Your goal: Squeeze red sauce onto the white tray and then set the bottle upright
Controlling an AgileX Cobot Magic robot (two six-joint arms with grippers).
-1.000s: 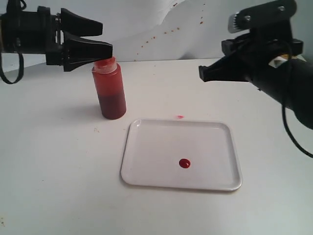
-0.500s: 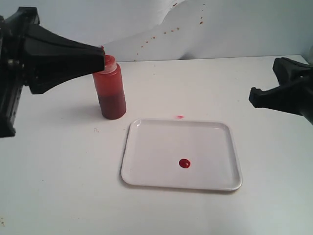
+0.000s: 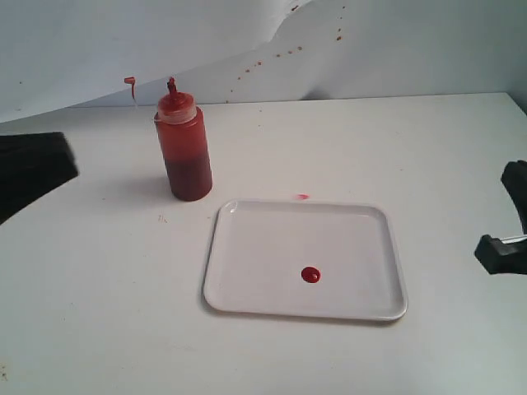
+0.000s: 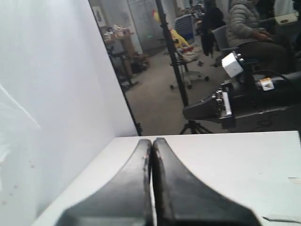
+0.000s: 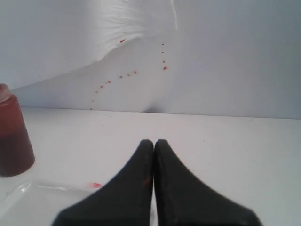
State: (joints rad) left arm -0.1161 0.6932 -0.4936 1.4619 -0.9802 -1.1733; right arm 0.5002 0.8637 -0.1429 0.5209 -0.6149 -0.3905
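Background office (image 4: 197,42) appears only beyond the left gripper (image 4: 151,141).

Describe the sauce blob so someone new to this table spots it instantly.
Find the white tray beside the upright bottle. Near its middle sits the red sauce: a round, glossy, dark blob, unlike the faint pink smear beyond the tray's far rim.

We see the left gripper (image 4: 152,142) shut now and pulled back from the bottle (image 3: 184,156). The right gripper (image 5: 154,142) now sits lower, farther aside.
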